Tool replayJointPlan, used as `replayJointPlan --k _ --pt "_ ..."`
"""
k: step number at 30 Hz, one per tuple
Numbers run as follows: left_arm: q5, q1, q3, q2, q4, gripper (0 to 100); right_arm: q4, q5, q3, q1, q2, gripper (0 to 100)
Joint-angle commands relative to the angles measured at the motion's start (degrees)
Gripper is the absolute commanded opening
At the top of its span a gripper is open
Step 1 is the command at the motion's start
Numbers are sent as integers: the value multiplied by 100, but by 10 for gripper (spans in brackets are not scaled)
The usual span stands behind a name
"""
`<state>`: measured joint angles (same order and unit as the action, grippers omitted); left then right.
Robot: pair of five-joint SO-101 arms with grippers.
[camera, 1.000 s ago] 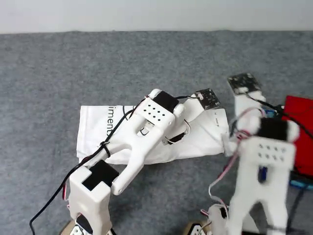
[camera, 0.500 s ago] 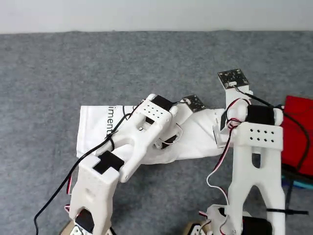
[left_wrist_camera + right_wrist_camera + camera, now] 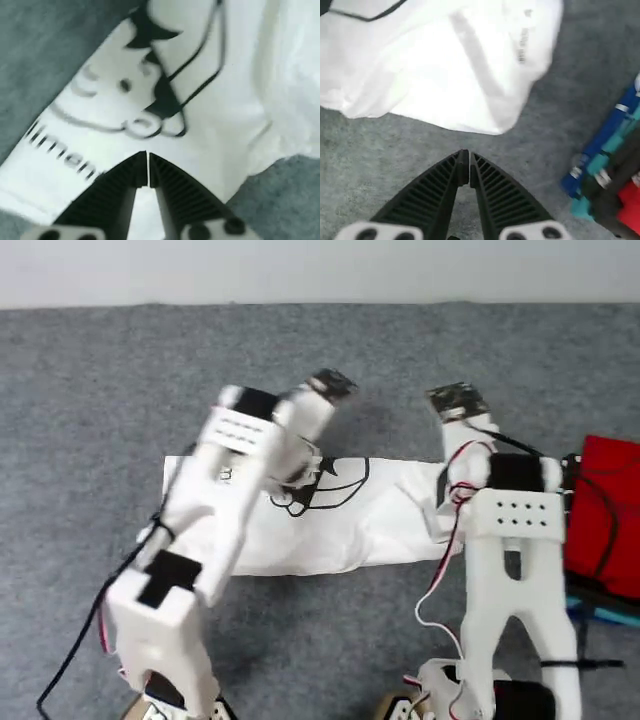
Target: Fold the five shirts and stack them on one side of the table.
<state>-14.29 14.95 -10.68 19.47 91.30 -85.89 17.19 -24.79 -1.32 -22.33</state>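
A white shirt point(image 3: 380, 530) with a black line drawing point(image 3: 325, 485) lies spread flat on the grey table point(image 3: 100, 370). My left gripper point(image 3: 148, 156) is shut with nothing in it and hangs above the shirt point(image 3: 245, 75), near the drawing point(image 3: 165, 95). The left arm point(image 3: 235, 445) stands raised over the shirt's left half. My right gripper point(image 3: 465, 155) is also shut and holds nothing. It is over bare table just off the edge of the shirt point(image 3: 445, 60). The right arm point(image 3: 510, 520) stands at the shirt's right end.
A pile of folded shirts, red point(image 3: 605, 510) on top with blue and teal point(image 3: 605, 613) beneath, sits at the table's right edge, also seen as the pile point(image 3: 605, 180) in the right wrist view. The table's back edge point(image 3: 320, 306) meets a pale wall.
The left arm has lifted and swung to the left, uncovering the black drawing on the shirt. The right arm has shifted left and back toward the shirt's right end.
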Motion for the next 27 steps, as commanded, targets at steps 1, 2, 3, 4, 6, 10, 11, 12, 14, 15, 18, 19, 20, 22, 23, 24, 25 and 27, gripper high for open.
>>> replayJointPlan --k 1,2,3,4,6,10,11,12,14,15,18,19,20,22,23,24,25,27 --pt "-70 9 -198 -677 290 15 365 -18 -220 -154 356 9" --pt "-70 62 -198 -782 308 15 541 -18 -325 -127 532 9" --pt "-70 88 -198 -888 316 15 708 -18 -387 -84 716 9" --pt "-70 105 -198 -958 325 15 901 -18 -413 -22 910 9" --pt "-70 97 -198 -1073 334 15 1226 -18 -396 145 1262 9" --pt "-53 70 -198 -1134 484 15 1859 -9 -396 338 1974 9" --pt "-53 97 -198 -1134 519 15 1974 -9 -396 356 2158 9" --pt "-53 105 -198 -1143 536 15 2053 -9 -396 365 2325 9" --pt "-53 70 -215 -1143 536 15 2114 -9 -378 356 2589 9" --pt "-62 53 -224 -1143 536 15 2062 -9 -299 321 2651 9" --pt "-70 -193 -233 -1266 545 15 1587 -53 141 101 2448 9" --pt "-70 -308 -224 -1345 545 15 1376 -53 334 -13 2316 9" --pt "-70 -422 -224 -1442 545 15 1174 -53 545 -127 2176 9" --pt "-70 -721 -207 -1662 554 15 778 -53 958 -365 1912 9" --pt "-70 -897 -207 -1776 554 15 602 -53 1125 -479 1815 9" --pt "-70 -1090 -207 -1890 598 15 418 -53 1266 -629 1719 9" --pt "-79 -1301 -207 -1978 633 15 259 -53 1371 -778 1675 9" --pt "-79 -1741 -198 -2136 721 15 -13 -62 1486 -1121 1675 9"
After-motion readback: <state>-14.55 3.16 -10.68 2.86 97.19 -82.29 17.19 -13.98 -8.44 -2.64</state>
